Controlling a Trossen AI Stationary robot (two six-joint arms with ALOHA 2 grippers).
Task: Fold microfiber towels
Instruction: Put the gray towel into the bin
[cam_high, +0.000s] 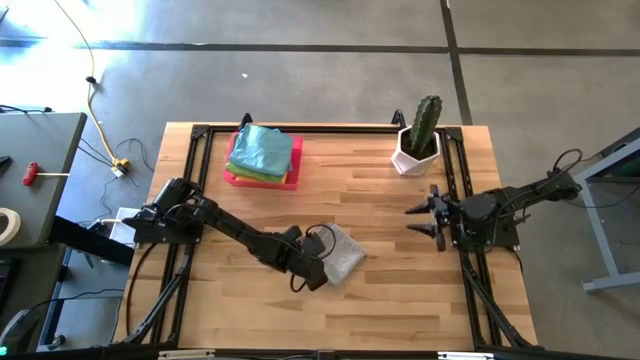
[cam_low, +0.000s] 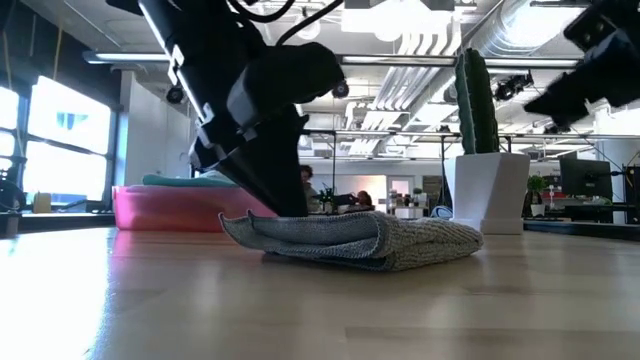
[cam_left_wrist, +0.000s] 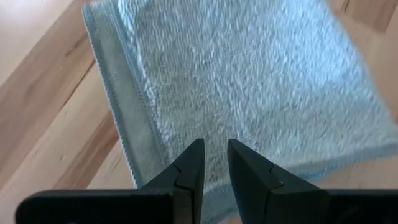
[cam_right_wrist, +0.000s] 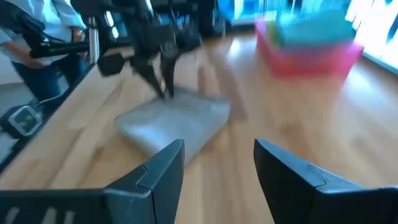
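- Grey towel (cam_high: 343, 255) lies folded near the bench's (cam_high: 400, 300) middle, about mid-width.
- Left gripper (cam_high: 322, 272) sits at the towel's near edge — fingers (cam_left_wrist: 189, 168) a narrow gap apart; whether they pinch the cloth is unclear.
- Right gripper (cam_high: 418, 218) hovers open by the right edge.
- Other towels (cam_high: 265, 152) stacked in pink tray (cam_high: 262, 180) — back-left.

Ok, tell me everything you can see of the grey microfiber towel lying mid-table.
The grey microfiber towel is a soft, nubby cloth with a stitched hem, lying folded over on the wooden table, its rounded fold bulging in the low view. It sits near the table's middle, apart from the pink plastic tray and the white cactus pot. The left gripper is down at its edge, fingers narrowly parted; whether it pinches the cloth is unclear.
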